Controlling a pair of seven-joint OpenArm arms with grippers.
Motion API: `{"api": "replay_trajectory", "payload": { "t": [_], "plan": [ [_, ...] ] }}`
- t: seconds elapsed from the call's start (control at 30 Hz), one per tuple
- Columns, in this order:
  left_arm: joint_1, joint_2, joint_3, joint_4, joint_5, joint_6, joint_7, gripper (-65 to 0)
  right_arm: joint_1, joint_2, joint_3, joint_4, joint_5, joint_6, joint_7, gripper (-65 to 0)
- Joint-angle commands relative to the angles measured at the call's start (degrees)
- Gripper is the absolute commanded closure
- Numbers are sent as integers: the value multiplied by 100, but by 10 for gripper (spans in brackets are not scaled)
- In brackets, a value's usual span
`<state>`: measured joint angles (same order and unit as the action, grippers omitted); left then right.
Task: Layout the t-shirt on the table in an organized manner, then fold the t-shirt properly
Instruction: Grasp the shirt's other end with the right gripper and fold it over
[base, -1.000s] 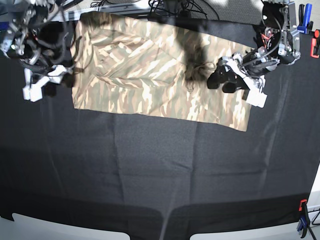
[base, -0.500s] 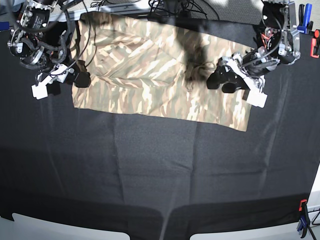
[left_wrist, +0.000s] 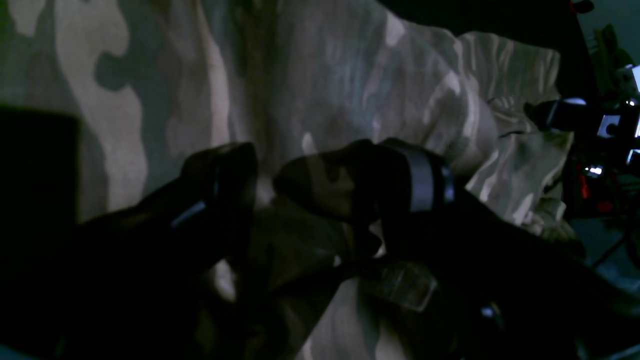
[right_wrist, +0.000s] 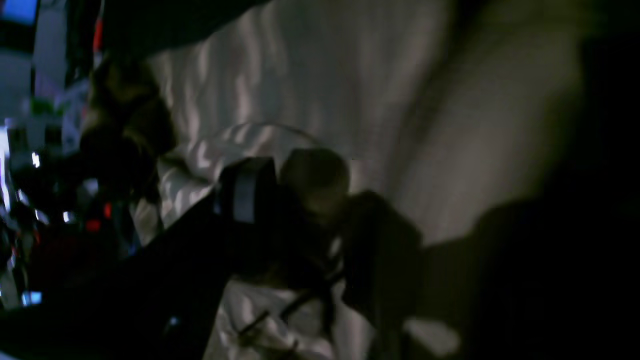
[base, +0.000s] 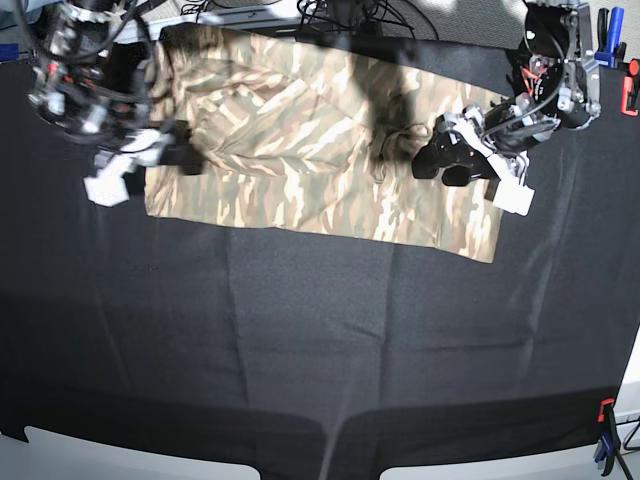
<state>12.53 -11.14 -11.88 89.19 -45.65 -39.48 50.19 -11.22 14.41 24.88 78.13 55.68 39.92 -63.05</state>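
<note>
Black table (base: 320, 350): both grippers, L (base: 432, 160) & R (base: 185, 155), open over t-shirt (base: 300, 160) edges.

The table (base: 320, 350) lies bare near the camera; the t-shirt (base: 300, 140) and both arms crowd its far edge.

A soft fabric t-shirt (base: 320, 150) in tan, beige, brown and olive camouflage streaks lies on a wide matte black cloth surface (base: 320, 350) with white edges; a blue-and-orange clamp (base: 605, 430) marks one near corner; the left tool (base: 445, 160) is black with white parts; the right tool (base: 165, 155) likewise black and white.
</note>
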Motion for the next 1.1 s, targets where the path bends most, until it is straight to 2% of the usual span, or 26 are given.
{"api": "replay_trajectory", "payload": {
  "t": [0.0, 0.1, 0.17, 0.27, 0.37, 0.43, 0.53, 0.67, 0.73, 0.87, 0.97, 1.07],
  "plan": [
    [-46, -33, -2, 72, -131, -52, -52, -361, -2, 48, -83, 42, -146, 8, -129, -303],
    [-46, -31, -2, 72, -131, -52, -52, -361, 13, 50, -282, 44, -144, 8, -149, -303],
    [-46, -33, -2, 72, -131, -52, -50, -361, 13, 48, -323, 44, -144, 8, -151, -263],
    [-46, -31, -2, 72, -131, -52, -50, -361, 17, 61, -260, 44, -146, 8, -146, -158],
    [-48, -31, -2, 74, -138, -52, -50, -361, 133, 70, -68, 44, -151, 8, -151, 0],
    [-48, -33, -2, 74, -299, -52, 0, -361, 310, 70, 131, 44, -153, 8, -157, 0],
    [-52, -31, -2, 85, -957, -52, 315, -361, 713, 70, 448, 44, -251, 8, -216, 0],
    [-50, -31, -2, 85, -1504, -52, 472, -361, 1390, 70, 667, 44, -1182, 8, -216, 0],
    [-50, -31, -2, 90, -1600, -52, 472, -361, 1735, 116, 658, 44, -1655, 8, -216, 0],
    [-48, -31, -2, 90, -1596, -52, 474, -361, 2365, 319, 654, 44, -1956, 8, -216, 0],
    [-50, -28, -2, 90, -1596, -52, 468, -361, 2730, 433, 586, 44, -1974, -138, -240, 0],
    [-50, -31, -2, 90, -1593, -52, 468, -361, 2946, 411, 339, 90, -1882, -387, -240, 0]
  ]
}}
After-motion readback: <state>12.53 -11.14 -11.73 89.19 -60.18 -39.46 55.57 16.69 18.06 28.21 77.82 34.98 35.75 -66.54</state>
